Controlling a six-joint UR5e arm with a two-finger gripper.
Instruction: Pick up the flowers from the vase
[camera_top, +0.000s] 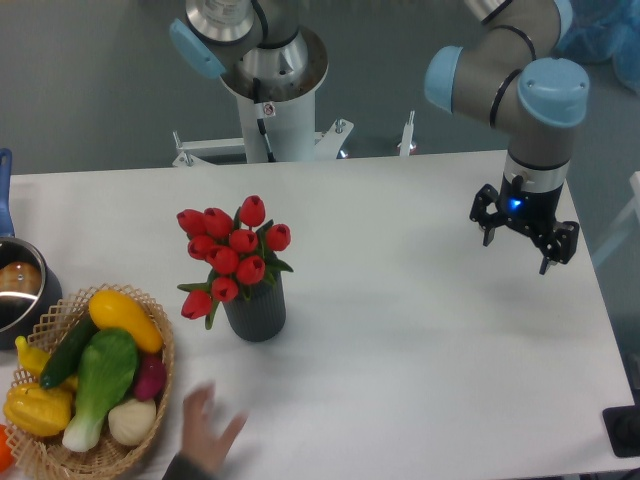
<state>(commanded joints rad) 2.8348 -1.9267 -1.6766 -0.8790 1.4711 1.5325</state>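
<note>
Your arm (520, 70) reaches in from the top right, elbow bent, wrist pointing straight down. Your gripper (524, 248) hangs at the right side with its two fingers (488, 234) spread apart and nothing between them; it looks raised off the surface, though height is hard to judge here.
</note>
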